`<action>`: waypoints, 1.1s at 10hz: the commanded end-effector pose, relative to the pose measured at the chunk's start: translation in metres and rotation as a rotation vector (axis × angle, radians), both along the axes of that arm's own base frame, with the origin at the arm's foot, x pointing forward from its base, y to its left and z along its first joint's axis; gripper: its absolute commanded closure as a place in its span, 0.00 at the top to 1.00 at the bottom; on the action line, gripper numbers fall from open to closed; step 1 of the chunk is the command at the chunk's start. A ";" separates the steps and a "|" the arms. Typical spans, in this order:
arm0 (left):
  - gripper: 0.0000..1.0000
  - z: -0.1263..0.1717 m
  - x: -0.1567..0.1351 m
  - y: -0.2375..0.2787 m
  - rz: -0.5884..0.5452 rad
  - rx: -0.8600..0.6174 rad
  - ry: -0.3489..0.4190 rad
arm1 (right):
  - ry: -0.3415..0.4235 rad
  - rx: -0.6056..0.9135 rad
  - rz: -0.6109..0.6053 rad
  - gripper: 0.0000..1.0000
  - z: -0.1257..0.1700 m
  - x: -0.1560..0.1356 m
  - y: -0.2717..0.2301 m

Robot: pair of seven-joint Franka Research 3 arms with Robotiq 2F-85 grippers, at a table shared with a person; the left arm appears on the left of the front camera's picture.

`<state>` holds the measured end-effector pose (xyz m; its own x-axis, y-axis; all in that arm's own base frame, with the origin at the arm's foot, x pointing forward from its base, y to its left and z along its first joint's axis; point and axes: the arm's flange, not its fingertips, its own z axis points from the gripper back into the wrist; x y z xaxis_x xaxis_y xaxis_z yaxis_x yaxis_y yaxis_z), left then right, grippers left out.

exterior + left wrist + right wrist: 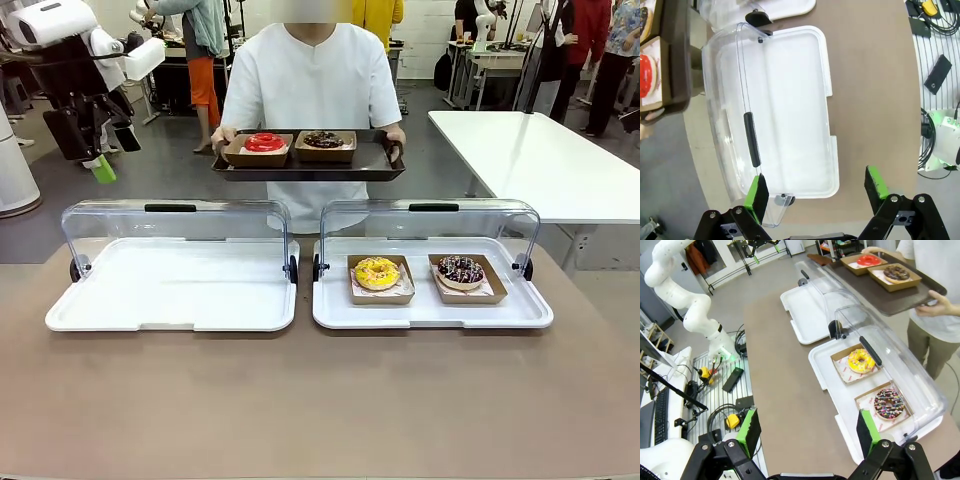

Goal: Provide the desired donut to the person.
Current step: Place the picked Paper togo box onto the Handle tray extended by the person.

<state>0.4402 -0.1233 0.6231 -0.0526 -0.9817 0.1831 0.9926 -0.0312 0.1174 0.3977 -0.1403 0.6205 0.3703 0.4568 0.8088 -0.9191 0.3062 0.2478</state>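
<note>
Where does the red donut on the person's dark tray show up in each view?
Front view: red donut, upper centre, left box on the dark tray.
Left wrist view: far left edge, partly cropped.
Right wrist view: top right.
Shared landmark: the chocolate donut boxed beside it.

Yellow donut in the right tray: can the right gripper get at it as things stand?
Probably yes. The yellow donut lies uncovered, its tray's clear lid swung up behind it, and the open right gripper hovers above with nothing between.
</note>
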 end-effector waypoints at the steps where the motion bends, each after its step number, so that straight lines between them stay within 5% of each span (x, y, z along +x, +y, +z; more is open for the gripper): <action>1: 1.00 0.001 0.001 0.000 -0.001 0.004 -0.003 | -0.005 0.008 0.007 1.00 0.000 0.000 0.001; 7: 1.00 0.000 0.000 0.000 0.000 0.000 0.000 | -0.005 0.008 0.007 1.00 0.000 0.000 0.001; 11: 1.00 -0.015 -0.022 0.145 0.003 -0.428 -0.054 | -0.005 0.008 0.007 1.00 0.000 0.000 0.001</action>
<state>0.4334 -0.0034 0.6259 -0.0282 -0.8879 0.4592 0.9872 0.0476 0.1525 0.3976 -0.1406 0.6204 0.3706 0.4565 0.8089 -0.9189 0.3068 0.2479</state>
